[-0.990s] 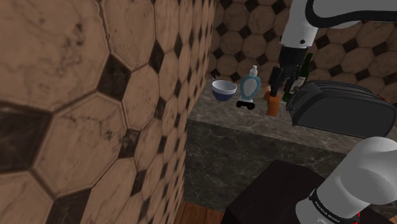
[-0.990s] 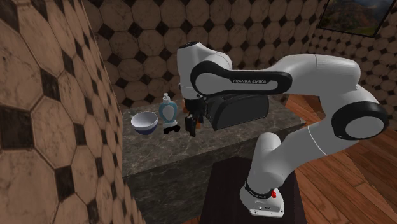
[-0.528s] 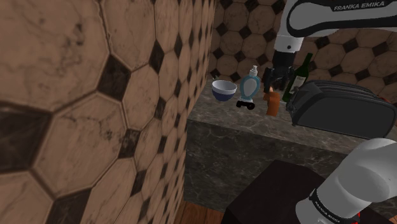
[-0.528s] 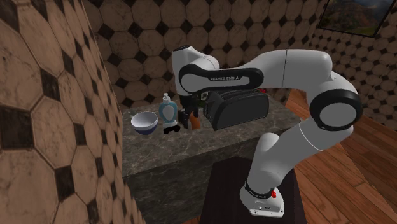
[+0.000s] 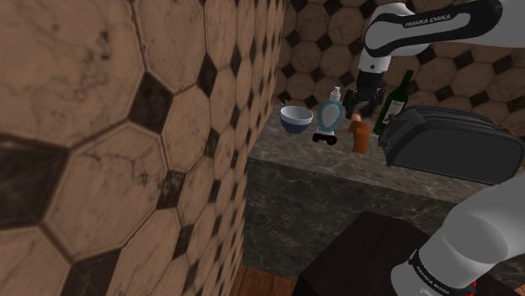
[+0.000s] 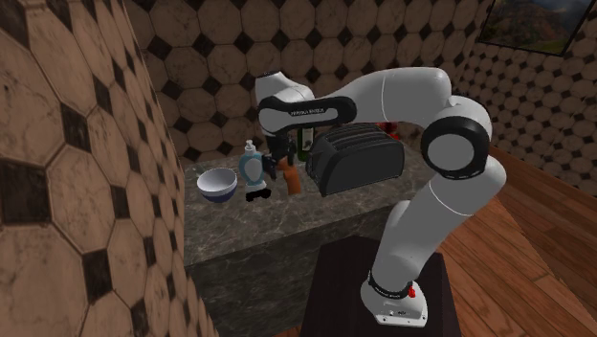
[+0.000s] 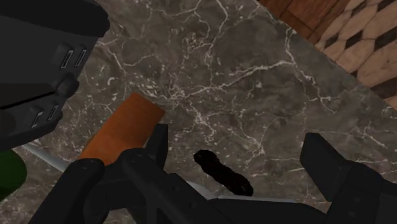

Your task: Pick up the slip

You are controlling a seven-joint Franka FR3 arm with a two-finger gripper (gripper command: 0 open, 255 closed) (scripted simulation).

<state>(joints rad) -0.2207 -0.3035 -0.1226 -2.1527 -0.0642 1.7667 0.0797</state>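
The slip is a small black elongated thing (image 7: 220, 173) lying flat on the dark marble counter (image 7: 222, 70). It lies between my spread fingers and touches neither. In the shoulder view the black slip (image 5: 325, 137) lies in front of a blue soap bottle (image 5: 330, 114). In the second exterior view the slip (image 6: 256, 194) is below that bottle (image 6: 252, 168). My black gripper (image 7: 240, 156) is open and hangs above the counter. The gripper (image 5: 356, 104) is just over an orange block (image 5: 360, 135), beside the bottle.
A dark toaster (image 5: 450, 140) stands close to the gripper on the shoulder view's right, with a green bottle (image 5: 394, 101) behind it. The orange block (image 7: 121, 130) lies against one finger. A white and blue bowl (image 5: 294, 118) sits by the tiled wall (image 5: 126, 126).
The arm has swung toward the shoulder view's left, carrying the gripper from beside the toaster to over the orange block and nearer the blue bottle. Nothing on the counter moved.
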